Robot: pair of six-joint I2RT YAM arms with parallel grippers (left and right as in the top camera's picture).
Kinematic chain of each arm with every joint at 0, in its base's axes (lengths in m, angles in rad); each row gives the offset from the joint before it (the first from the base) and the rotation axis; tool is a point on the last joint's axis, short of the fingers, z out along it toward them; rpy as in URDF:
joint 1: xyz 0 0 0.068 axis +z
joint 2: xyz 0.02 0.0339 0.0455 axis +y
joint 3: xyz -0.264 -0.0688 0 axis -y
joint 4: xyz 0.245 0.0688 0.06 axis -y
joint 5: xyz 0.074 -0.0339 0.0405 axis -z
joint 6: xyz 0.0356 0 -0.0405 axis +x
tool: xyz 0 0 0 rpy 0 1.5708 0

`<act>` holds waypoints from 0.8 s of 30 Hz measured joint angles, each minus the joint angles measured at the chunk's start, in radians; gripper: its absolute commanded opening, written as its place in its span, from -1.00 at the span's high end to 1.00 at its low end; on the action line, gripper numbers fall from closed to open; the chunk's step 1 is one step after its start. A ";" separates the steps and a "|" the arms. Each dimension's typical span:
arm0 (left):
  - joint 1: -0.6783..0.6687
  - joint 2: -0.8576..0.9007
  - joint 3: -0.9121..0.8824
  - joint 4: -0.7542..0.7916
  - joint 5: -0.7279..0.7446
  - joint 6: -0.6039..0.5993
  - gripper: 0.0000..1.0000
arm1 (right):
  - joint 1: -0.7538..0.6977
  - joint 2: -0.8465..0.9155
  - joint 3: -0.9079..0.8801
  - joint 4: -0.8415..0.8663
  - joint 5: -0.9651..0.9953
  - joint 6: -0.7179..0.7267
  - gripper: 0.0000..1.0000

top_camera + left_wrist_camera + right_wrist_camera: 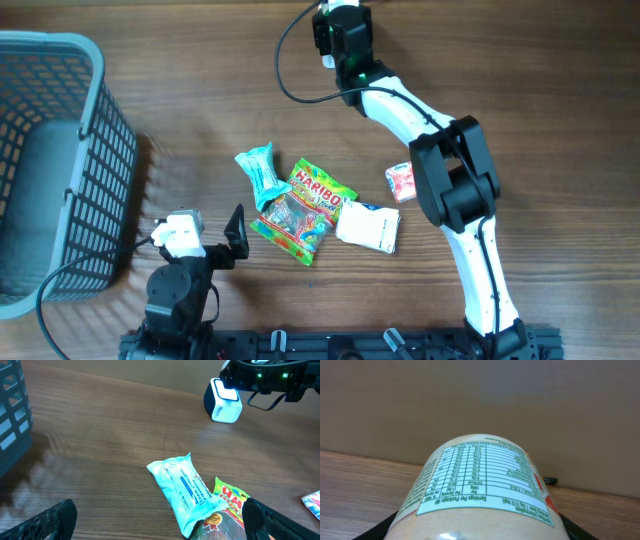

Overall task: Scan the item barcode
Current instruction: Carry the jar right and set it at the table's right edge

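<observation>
My right gripper (480,532) is shut on a pale round container (482,485), whose nutrition label faces the wrist camera upside down. The item barcode is out of view. In the overhead view this gripper (345,45) is at the table's far edge and hides the container. The left wrist view shows the same right gripper (265,375), green lights on, just above a small white and dark blue box (223,401). My left gripper (160,532) is open near the front edge, its black fingers (52,520) wide apart with nothing between them.
A light blue wipes pack (258,172), a Haribo bag (305,210), a white pack (368,226) and a small red and white packet (400,182) lie mid-table. A grey basket (95,150) stands at the left. A black cable (290,60) loops near the right gripper.
</observation>
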 measured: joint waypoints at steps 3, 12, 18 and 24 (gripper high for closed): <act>0.000 0.000 0.000 0.000 0.000 0.000 -1.00 | -0.003 0.000 0.015 -0.051 0.000 0.000 -0.18; 0.000 0.000 0.000 0.000 0.000 0.000 -1.00 | -0.285 -0.396 0.051 -0.865 -0.024 0.187 -0.12; 0.000 0.000 0.000 0.000 0.000 0.000 -1.00 | -0.792 -0.377 0.043 -1.195 -0.203 0.253 -0.17; 0.000 0.000 0.000 0.000 0.000 0.000 -1.00 | -1.136 -0.240 0.019 -1.334 -0.364 0.288 -0.62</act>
